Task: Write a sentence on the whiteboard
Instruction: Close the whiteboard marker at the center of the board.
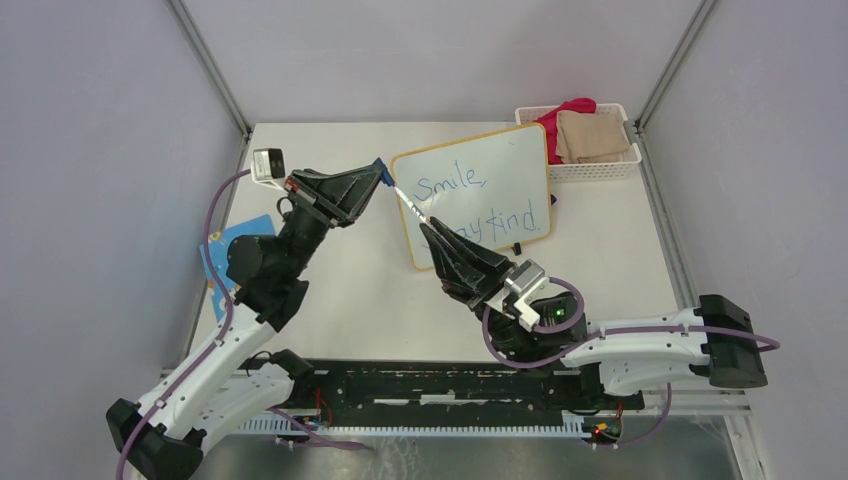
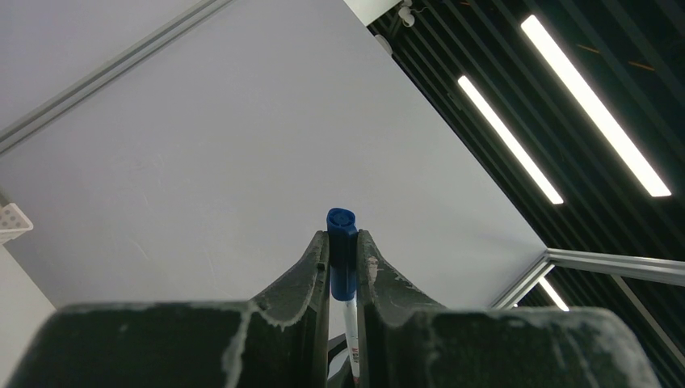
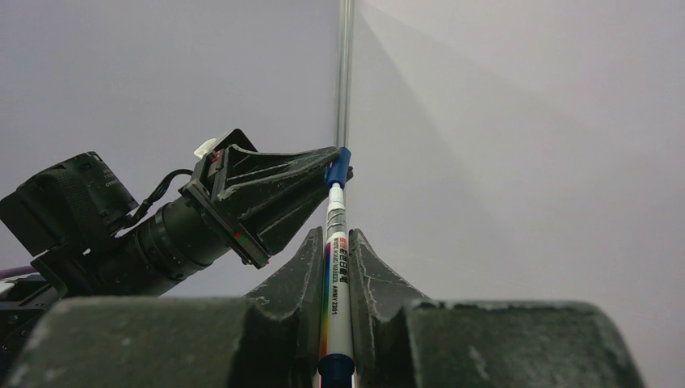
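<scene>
Toward the table's [image 1: 360,275] one o'clock sits the whiteboard [image 1: 520,160]. Its sentence [image 1: 452,186] is partly hidden, apparently "Stay", behind the right gripper [image 1: 428,232], which is clamped on the marker [image 1: 406,198]. At the board's nine o'clock, the left gripper [image 1: 378,180] pinches the blue cap [image 2: 342,234].

Grey walls [image 1: 450,50], white table [image 1: 360,285], strip lights [image 2: 594,101], perhaps slatted ceiling [image 2: 485,32].

**Blue ink, orange frame, black grippers**

The whiteboard [image 1: 515,160] is white with a yellow-orange frame, and the sentence [image 1: 452,186] on it is blue. At the whiteboard's left edge, the marker [image 3: 336,275] is white with a rainbow stripe, and its cap [image 2: 342,242] is blue. The left gripper [image 1: 380,178] and right gripper [image 1: 426,228] are black. Right of the whiteboard, a white basket [image 1: 600,172] holds a red cloth [image 1: 570,108] and a tan cloth [image 1: 592,135]. Far left of the whiteboard is a blue card [image 1: 240,226].
</scene>
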Controlling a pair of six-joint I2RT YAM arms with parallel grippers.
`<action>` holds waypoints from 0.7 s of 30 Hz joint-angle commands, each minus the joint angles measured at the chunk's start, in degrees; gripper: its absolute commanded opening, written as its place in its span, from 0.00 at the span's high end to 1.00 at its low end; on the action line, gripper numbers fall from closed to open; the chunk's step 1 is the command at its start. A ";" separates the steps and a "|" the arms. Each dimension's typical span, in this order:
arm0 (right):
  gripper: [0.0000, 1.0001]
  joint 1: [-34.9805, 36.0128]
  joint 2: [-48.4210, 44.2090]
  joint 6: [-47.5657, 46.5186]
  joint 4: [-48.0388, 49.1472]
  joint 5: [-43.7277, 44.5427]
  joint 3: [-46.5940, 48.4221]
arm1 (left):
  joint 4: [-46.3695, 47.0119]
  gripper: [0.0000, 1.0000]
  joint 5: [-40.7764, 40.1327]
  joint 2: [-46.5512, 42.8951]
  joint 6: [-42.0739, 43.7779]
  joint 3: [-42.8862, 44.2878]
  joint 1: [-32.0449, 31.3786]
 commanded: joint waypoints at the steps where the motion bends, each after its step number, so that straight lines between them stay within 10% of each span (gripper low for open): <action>1: 1.00 -0.26 0.14 -0.06 2.39 0.20 2.23 | 2.78 0.98 0.09 -0.97 -0.27 0.16 -0.25; 21: 1.00 -0.34 0.13 0.36 2.22 0.37 2.14 | 2.55 0.98 0.02 -1.45 0.18 -0.27 -0.61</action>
